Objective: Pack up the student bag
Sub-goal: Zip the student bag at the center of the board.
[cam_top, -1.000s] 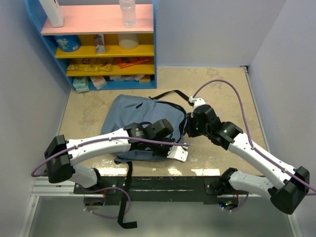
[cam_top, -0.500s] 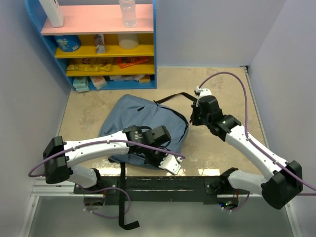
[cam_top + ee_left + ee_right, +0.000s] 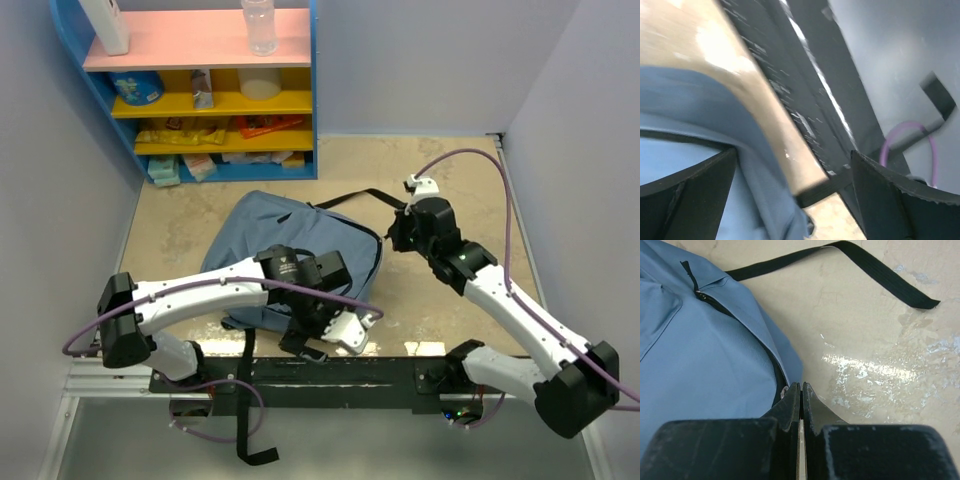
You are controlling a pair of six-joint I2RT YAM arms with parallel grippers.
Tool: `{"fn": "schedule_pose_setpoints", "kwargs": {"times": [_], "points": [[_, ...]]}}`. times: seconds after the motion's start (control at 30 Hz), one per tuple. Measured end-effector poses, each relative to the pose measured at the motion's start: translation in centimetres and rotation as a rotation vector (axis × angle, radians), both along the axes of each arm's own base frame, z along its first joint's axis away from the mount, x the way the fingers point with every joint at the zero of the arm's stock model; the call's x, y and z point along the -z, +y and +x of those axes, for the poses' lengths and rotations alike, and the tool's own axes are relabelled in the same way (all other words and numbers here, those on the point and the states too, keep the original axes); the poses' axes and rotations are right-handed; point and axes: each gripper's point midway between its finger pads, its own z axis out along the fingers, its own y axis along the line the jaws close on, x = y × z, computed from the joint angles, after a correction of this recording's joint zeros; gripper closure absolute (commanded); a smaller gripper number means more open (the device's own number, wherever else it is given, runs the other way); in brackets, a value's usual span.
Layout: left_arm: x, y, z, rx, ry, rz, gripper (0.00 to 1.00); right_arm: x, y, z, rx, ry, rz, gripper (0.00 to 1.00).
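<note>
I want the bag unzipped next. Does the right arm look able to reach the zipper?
Likely yes: the right gripper is at the student bag's edge, the black zipper lies uncovered just ahead, and nothing stands between. Its jaws are shut, so they must open first.

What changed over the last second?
The right end effector, shut, pulled back from the bag's right edge, toward the far right. The left end effector, open, swung back toward the near side, by the bag's near corner. The bag barely shifted; the shelf is unchanged.
</note>
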Motion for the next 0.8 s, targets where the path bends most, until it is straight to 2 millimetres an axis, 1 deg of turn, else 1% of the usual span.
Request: {"fn": "schedule_pose_setpoints", "kwargs": {"times": [0.07,0.1,0.17,0.27,0.3,0.37,0.4,0.47,0.57,0.6,0.67,0.7,0.77,0.8], "points": [[-1.7,-2.0,1.2,-0.053,-0.014,-0.043,0.0,-0.5,-0.3,-0.8,-0.003,-0.024,0.031,1.0],[-2.7,-3.3,2.1,-0.087,-0.033,-0.081,0.0,-0.8,-0.2,-1.1,-0.011,-0.032,0.047,1.0],[-4.8,-5.6,4.4,-0.157,-0.092,-0.166,0.0,-1.0,0.0,-1.8,-0.026,-0.04,0.079,1.0],[-7.7,-8.5,7.5,-0.268,-0.177,-0.294,0.0,-0.9,0.3,-2.6,-0.052,-0.034,0.119,1.0],[-8.4,-9.2,8.3,-0.309,-0.199,-0.326,0.0,-0.8,0.4,-2.8,-0.055,-0.033,0.131,1.0],[-9.0,-10.7,9.6,-0.388,-0.221,-0.363,0.0,-0.6,0.6,-3.3,-0.065,-0.026,0.156,1.0],[-8.8,-11.4,10.1,-0.428,-0.217,-0.371,0.0,-0.6,0.6,-3.5,-0.07,-0.025,0.165,1.0],[-7.5,-12.6,10.5,-0.481,-0.194,-0.355,0.0,-0.6,0.8,-3.9,-0.079,-0.023,0.183,1.0],[-4.0,-14.2,11.1,-0.566,-0.152,-0.282,0.0,-1.2,0.8,-4.1,-0.084,-0.037,0.197,1.0],[-2.8,-14.4,11.2,-0.591,-0.14,-0.253,0.0,-1.2,0.8,-4.2,-0.086,-0.039,0.198,1.0],[-1.1,-14.5,11.2,-0.614,-0.122,-0.207,0.0,-1.0,0.6,-4.1,-0.079,-0.03,0.194,1.0],[-0.7,-14.5,11.2,-0.625,-0.117,-0.193,0.0,-0.7,0.2,-4.0,-0.066,-0.023,0.187,1.0],[-0.5,-14.5,11.1,-0.641,-0.108,-0.186,0.01,-0.5,0.1,-3.9,-0.059,-0.014,0.182,1.0],[-0.5,-14.4,11.1,-0.646,-0.105,-0.182,0.05,-0.4,0.1,-3.8,-0.06,-0.011,0.181,1.0]]}}
